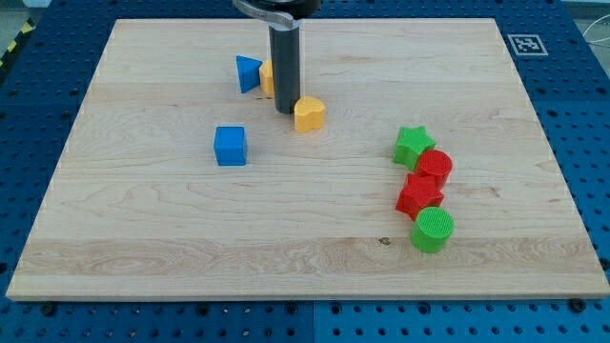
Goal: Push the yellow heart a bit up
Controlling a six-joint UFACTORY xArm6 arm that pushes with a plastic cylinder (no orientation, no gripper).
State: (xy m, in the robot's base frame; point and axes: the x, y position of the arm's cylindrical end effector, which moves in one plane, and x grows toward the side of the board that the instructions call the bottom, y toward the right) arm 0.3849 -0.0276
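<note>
Nearest you, at the view's bottom right, a green cylinder is sitting on the bench. Just above it a red star, a red cylinder and a green star are forming a tight, touching column.

Moving further in, a blue cube is standing alone on the view's left, well apart from the others.

Beyond that you are finding the yellow heart, the block you are meant to shift. It is lying near the middle of the board's upper half. Your end effector is a plain rod with no jaws, so it is neither open nor closed and is holding nothing. My tip is resting just beside the heart, on its left, touching or nearly so; you cannot tell which.

Behind the rod, a blue triangular block is sitting near the view's top, and a yellow block is peeking out just beside it, its shape hidden by the rod.

Judging progress, the tip is standing level with the heart instead of below it. A push toward the view's top seems not yet lined up, so the move itself is looking mostly left to do. You are likely needing to bring the tip round under the heart first.
</note>
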